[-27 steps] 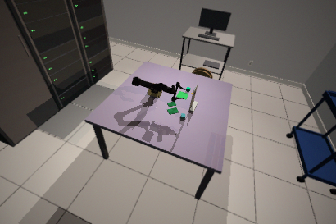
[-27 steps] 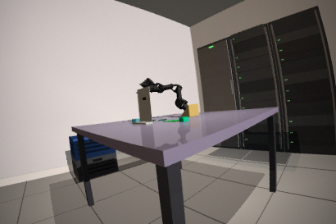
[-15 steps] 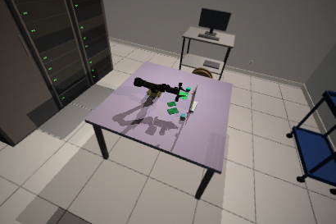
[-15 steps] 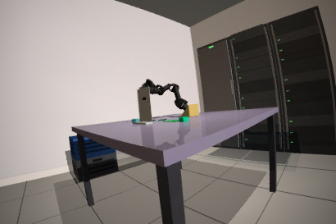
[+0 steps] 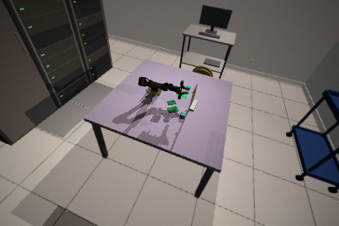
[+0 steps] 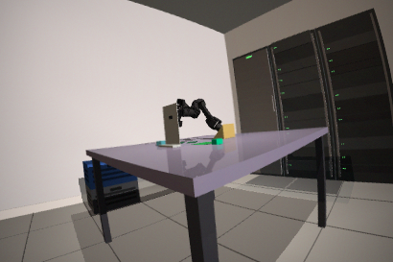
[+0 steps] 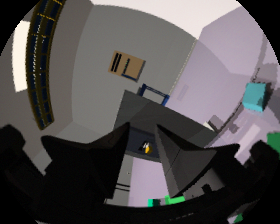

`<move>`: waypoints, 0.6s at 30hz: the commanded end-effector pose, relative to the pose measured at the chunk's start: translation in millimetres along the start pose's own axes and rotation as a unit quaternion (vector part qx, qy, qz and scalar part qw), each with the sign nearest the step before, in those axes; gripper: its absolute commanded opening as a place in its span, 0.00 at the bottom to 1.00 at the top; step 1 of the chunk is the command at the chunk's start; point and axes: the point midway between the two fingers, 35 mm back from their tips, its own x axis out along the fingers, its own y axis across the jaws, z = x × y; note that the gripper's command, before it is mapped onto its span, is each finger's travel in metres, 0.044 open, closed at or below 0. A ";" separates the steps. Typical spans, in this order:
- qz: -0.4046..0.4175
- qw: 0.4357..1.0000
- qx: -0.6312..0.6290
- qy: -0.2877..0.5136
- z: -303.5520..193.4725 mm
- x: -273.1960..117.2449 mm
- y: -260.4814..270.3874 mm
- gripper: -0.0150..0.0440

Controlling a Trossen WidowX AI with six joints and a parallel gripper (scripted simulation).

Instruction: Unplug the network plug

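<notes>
The upright panel (image 5: 194,93) (image 6: 171,129) (image 7: 161,116) stands on the table. In the wrist view its face is dark, and a small yellow and white part, seemingly the plug (image 7: 147,147), shows in a darker area. The tab and its lock cannot be made out. My gripper (image 7: 142,126) is partly open, with nothing seen gripped between the fingers. It is raised in front of the panel, and the plug appears beyond the gap between its fingertips. A bright green patch (image 5: 184,94) (image 7: 175,200) lies below; I cannot tell whether it is the marked square.
Dark green flat pieces (image 5: 172,109) and a cyan block (image 5: 182,115) (image 7: 255,96) lie on the purple table (image 5: 124,108) (image 6: 268,146). A teal block (image 5: 188,87) is near the bright green patch. A white piece (image 5: 193,105) lies at the panel's foot.
</notes>
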 end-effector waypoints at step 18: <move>0.001 0.988 0.151 0.038 -75.4 -22.0 -18.4 0.52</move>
